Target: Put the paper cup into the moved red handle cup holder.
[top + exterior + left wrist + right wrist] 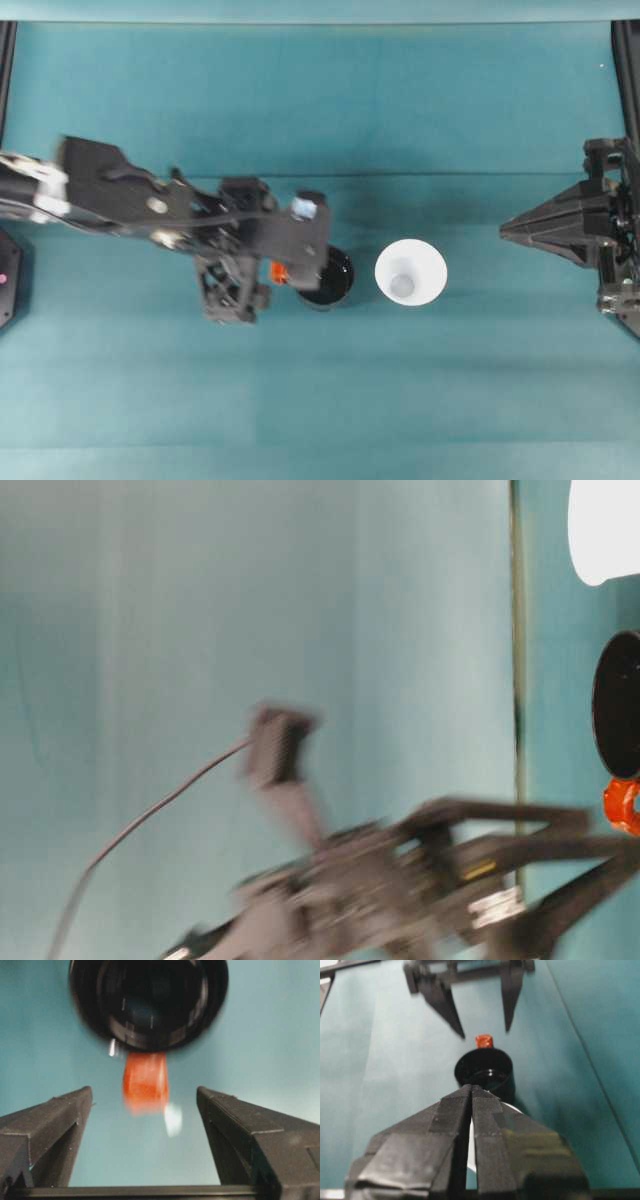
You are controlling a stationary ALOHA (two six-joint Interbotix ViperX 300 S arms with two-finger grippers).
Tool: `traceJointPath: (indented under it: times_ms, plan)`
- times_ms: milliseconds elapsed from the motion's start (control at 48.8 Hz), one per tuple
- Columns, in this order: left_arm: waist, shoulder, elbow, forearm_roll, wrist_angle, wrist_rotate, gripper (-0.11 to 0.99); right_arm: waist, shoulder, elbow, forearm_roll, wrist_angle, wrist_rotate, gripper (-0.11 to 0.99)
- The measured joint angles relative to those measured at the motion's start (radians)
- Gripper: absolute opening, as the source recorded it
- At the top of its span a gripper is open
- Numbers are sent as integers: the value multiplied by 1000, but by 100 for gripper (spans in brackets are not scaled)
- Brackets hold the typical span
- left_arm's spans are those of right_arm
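The white paper cup (410, 272) stands upright on the table, just right of the red handle cup holder (328, 280), which is glossy black. The holder's orange-red handle (279, 272) points left toward my left gripper (285, 270). In the left wrist view that gripper (145, 1094) is open, the handle (145, 1082) lies between its fingertips without touching them, and the holder (149, 1000) is just beyond. My right gripper (510, 228) is shut and holds nothing, well right of the cup. The right wrist view shows the holder (484, 1067) past the closed fingers (445, 1120), which mostly hide the cup (514, 1107).
A teal cloth (320, 400) covers the table. The blurred left arm (400, 880) reaches over the mat beside the holder (620, 705) and cup (605, 530). Dark frame rails run along the left edge (6, 60) and the right edge (628, 60).
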State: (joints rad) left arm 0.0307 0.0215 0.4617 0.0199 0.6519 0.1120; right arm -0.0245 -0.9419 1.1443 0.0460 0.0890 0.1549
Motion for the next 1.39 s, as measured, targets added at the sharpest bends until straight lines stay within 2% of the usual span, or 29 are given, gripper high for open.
traceJointPath:
  times_ms: [164, 348, 553, 615, 799, 881, 1004, 1188, 1270, 1311, 1393]
  plan:
    - [9, -144, 54, -2, 12, 0, 90, 0, -15, 0, 0, 9, 0, -8]
    - [3, -267, 114, -2, 14, -2, 90, -2, -21, 0, 0, 9, 2, -8]
    - [-8, -331, 155, -2, 8, 0, 90, -6, -8, -9, 0, 23, 8, -7]
    - [-9, -351, 173, -2, -8, 0, 90, -15, 2, -18, 0, 51, 8, -6]
    - [-31, -403, 219, -2, -83, -2, 90, -31, 60, -69, 2, 192, 9, -3]
    - [-37, -434, 245, -2, -130, 0, 90, -49, 97, -104, 0, 261, 9, 1]
    - [-41, -485, 275, -2, -187, 0, 90, -78, 150, -152, 0, 331, 9, 18]
    - [-41, -551, 310, -2, -259, -5, 90, -81, 221, -202, 0, 385, 9, 70]
    - [-41, -575, 325, -2, -275, -6, 90, -81, 255, -222, 0, 399, 11, 90]
    - [-41, -584, 330, -2, -278, -6, 90, -83, 273, -233, 0, 402, 11, 95]
    - [-41, -600, 341, -2, -279, -9, 90, -81, 313, -255, 0, 411, 12, 94]
